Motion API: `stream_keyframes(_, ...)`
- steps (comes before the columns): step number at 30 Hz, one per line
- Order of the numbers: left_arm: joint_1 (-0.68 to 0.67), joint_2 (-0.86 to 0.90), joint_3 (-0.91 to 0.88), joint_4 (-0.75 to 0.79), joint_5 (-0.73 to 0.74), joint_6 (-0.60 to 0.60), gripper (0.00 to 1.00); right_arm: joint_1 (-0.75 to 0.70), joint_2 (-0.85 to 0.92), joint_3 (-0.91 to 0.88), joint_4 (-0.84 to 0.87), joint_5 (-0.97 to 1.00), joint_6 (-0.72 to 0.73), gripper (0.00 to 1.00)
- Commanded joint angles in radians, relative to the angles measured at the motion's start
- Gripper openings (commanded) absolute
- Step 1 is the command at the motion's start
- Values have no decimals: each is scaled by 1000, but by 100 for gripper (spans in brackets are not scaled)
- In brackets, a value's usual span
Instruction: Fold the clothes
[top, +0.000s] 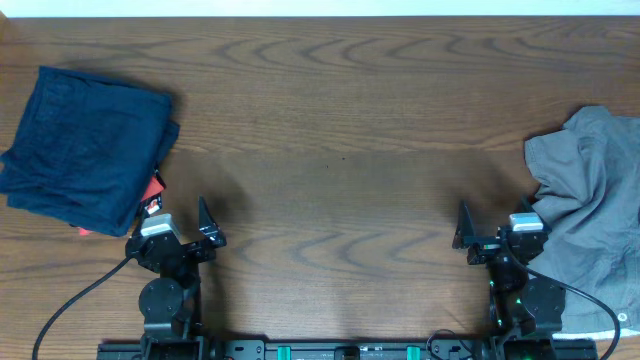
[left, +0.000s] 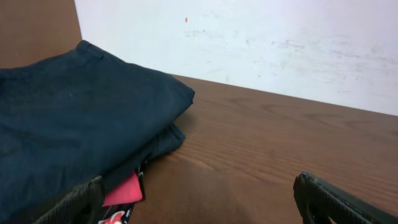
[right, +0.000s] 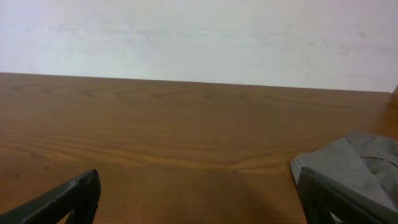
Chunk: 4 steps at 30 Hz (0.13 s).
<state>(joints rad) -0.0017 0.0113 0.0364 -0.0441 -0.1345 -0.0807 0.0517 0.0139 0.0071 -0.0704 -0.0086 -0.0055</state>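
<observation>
A folded dark blue garment lies at the table's left, with a red and black item sticking out under its near right corner. It also shows in the left wrist view. A crumpled grey shirt lies at the right edge; its corner shows in the right wrist view. My left gripper is open and empty beside the blue garment's near corner. My right gripper is open and empty, its right finger at the grey shirt's left edge.
The wooden table spans the view between the two piles. A white wall stands behind the far edge. Black cables trail from the arm bases at the front edge.
</observation>
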Motion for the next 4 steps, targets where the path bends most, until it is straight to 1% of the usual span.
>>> stream_keyframes(1,3,-7,-32,-14,-12,9,98,13,-3,-2,-3,-7,-11,99)
stream_keyframes(4,3,-7,-32,-14,-13,9,98,13,-3,-2,-3,-7,-11,99)
